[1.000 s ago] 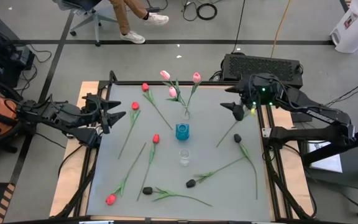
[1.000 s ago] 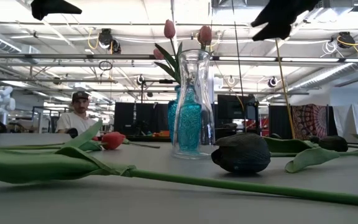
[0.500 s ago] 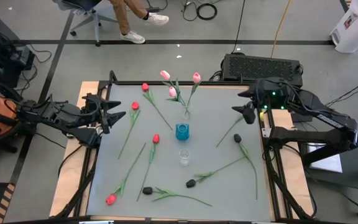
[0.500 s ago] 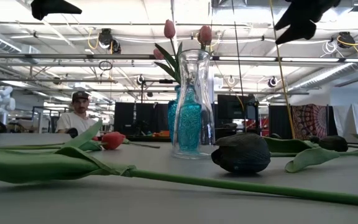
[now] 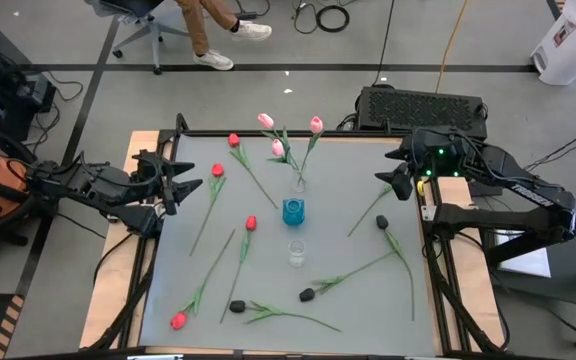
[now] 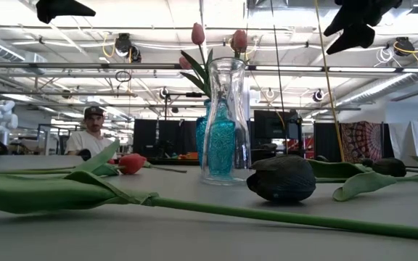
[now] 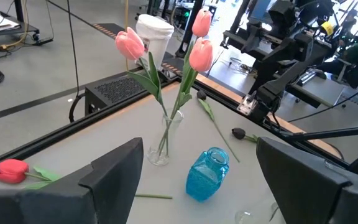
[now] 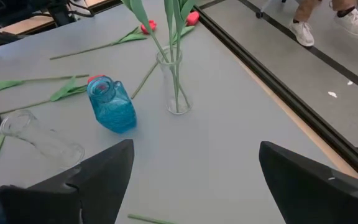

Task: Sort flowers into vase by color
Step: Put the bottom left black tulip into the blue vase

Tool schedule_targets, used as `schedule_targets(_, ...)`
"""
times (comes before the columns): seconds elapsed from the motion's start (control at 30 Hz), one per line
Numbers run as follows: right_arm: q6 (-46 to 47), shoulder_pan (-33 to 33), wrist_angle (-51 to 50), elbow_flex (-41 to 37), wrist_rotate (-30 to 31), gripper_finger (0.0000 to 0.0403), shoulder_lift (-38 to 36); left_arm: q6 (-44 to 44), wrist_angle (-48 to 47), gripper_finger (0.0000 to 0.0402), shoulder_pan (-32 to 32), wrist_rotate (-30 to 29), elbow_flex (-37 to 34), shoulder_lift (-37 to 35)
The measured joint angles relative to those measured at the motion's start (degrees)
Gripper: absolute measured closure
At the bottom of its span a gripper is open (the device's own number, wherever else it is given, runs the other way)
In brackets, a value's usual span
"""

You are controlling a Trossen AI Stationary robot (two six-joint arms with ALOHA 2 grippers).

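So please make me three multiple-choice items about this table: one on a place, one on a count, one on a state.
1. Where does the blue vase stand?
A. Between the two clear vases
B. At the table's left edge
C. Under the right gripper

2. How many pink tulips are in the far clear vase?
A. One
B. Three
C. Five

3. What state is the left gripper in?
A. Shut on a red tulip
B. Open, holding nothing
C. Shut on a vase

Answers:
1. A: the high view shows it in line between the far clear vase and the near clear vase.
2. B: three pink heads stand above that vase.
3. B: its fingers are spread at the table's left edge with nothing between them.
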Motion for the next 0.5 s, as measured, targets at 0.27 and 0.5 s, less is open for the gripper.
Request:
schedule_targets(0.27, -0.39, 0.00, 0.00, 0.00, -0.04, 0.0064, 0.02, -0.01, 0.00, 0.0082, 0.00, 0.00, 0.01, 0.00)
schedule_targets(0.5, -0.69, 0.00, -0.20, 0.00, -0.09, 0.0064, 0.02, 0.01, 0.01, 0.0082, 0.00, 0.00, 0.01, 0.00)
